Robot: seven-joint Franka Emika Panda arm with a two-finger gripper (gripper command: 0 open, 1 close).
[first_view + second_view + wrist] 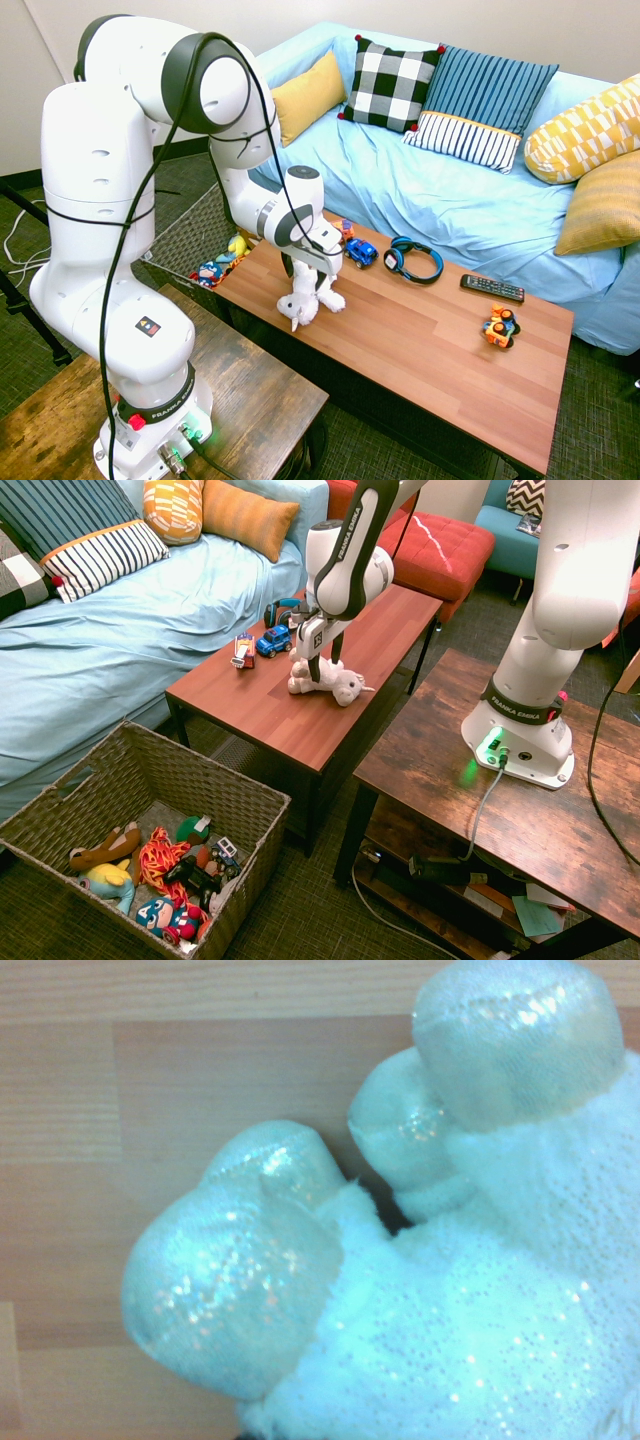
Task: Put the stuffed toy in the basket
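Gripper [318, 666] fingers straddle the stuffed toy [325, 683] near the blue car [272, 641]; whether clamped, unclear. Soft, light plush likely compresses; grasp mid-body.

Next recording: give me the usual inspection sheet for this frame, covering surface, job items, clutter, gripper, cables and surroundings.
Surface: wooden coffee table in front of the sofa.
Job's things: white stuffed toy lies on the table, not in the basket; basket stands on the floor beside the table, woven, already holding several toys.
Clutter: blue toy car, headphones, remote, orange toy car, all on the table.
Gripper: gripper is down at the stuffed toy; it is open.
Cables: black cable runs along the arm.
Surroundings: light blue sofa with cushions, red ottoman, dark side table bearing the arm.
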